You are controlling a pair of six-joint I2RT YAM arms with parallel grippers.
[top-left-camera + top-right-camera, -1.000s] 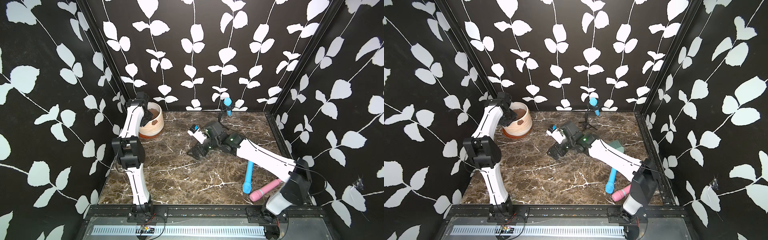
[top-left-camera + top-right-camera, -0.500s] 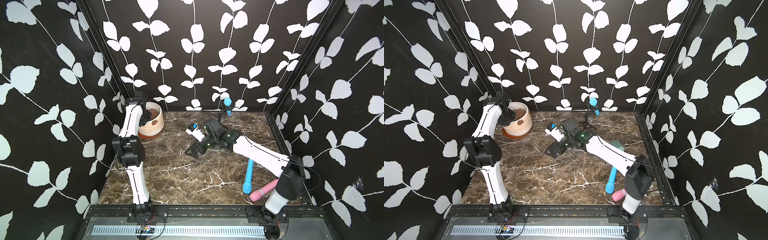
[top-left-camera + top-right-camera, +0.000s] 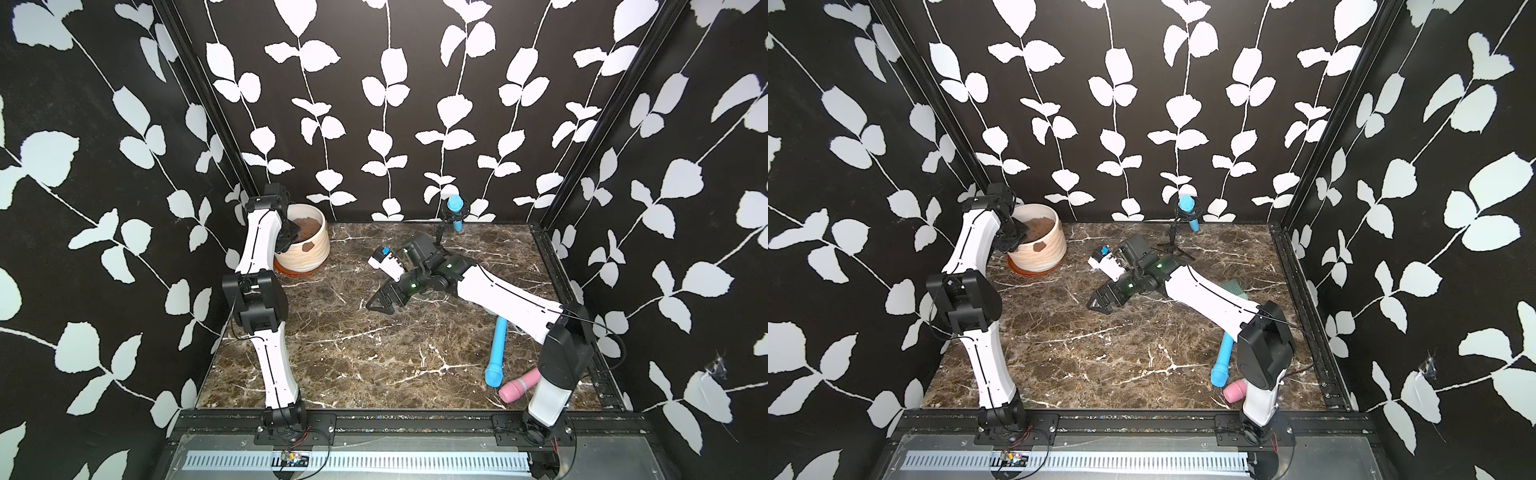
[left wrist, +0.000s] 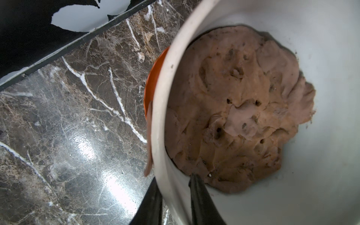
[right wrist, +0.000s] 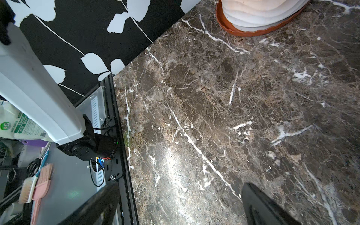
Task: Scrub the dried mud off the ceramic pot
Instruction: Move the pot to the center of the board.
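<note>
Ceramic pot (image 3: 305,259) stands upright on its orange saucer (image 3: 297,272) in the far left corner of the table (image 3: 374,353), with brown soil (image 4: 233,109) inside and one dried mud patch (image 3: 308,247) on its ribbed side. Left gripper (image 4: 174,179) pinches the rim, one finger inside and one outside. Right gripper (image 5: 181,187) is spread wide, high over mid-table, well apart from the pot.

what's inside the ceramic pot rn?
A lumpy brown soil mass sits in the ceramic pot; the left gripper straddles the rim, one finger inside. The floor beneath the soil is covered.
</note>
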